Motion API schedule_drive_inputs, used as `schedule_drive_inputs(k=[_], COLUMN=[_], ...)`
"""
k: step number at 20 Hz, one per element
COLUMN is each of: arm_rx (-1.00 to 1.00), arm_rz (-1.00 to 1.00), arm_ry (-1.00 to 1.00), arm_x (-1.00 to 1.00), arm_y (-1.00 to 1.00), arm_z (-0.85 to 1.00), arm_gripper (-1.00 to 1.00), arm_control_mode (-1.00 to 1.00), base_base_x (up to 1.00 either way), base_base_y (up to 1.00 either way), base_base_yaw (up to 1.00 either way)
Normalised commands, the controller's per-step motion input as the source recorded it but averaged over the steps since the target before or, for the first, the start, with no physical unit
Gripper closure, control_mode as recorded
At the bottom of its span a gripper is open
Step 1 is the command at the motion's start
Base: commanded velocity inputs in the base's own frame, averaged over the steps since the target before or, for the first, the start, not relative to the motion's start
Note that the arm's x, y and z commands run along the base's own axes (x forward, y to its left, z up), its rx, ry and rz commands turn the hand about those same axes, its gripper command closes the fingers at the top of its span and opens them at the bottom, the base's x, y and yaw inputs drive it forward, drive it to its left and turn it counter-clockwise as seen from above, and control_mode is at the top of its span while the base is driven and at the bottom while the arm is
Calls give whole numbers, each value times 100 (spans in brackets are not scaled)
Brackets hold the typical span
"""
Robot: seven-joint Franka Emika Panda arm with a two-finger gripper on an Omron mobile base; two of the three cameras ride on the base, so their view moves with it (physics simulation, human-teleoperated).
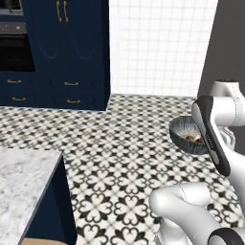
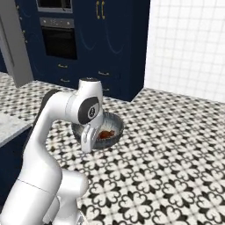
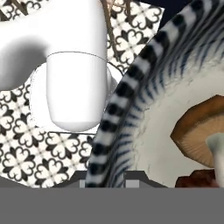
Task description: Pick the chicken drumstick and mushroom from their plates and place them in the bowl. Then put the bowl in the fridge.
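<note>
Bowl rim between shut jaws

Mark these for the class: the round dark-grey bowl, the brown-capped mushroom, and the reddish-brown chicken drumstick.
Round dark-grey bowl (image 1: 179, 130): left base view, near rim.
Brown-capped mushroom (image 3: 199, 131): hand view, cap.
Reddish-brown chicken drumstick (image 2: 106, 134): right base view, meaty body inside the bowl.

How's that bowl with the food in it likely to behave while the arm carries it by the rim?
The bowl looks rigid, so it probably won't flex. The gripper pinches one edge of the rim, so the bowl may tend to tilt away from the grip. The mushroom and chicken drumstick lie loose inside and could slide if it tips.
</note>
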Motion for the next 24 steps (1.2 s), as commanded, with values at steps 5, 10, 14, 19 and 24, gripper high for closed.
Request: schedule_drive_inputs(k=[5, 10, 14, 19, 24], arm_rx=[0, 0, 0, 0, 0], arm_rz=[0, 0, 0, 0, 0], arm_ry=[0, 0, 0, 0, 0], arm_x=[0, 0, 0, 0, 0], arm_y=[0, 0, 0, 0, 0], arm_z=[0, 0, 0, 0, 0], arm_gripper=[100, 100, 100, 100, 100], arm_control_mode=[100, 100, 100, 100, 100], base_base_x=[100, 100, 100, 100, 100], base_base_y=[0, 4, 11, 6, 0], base_base_yaw=[0, 0, 8, 34, 53])
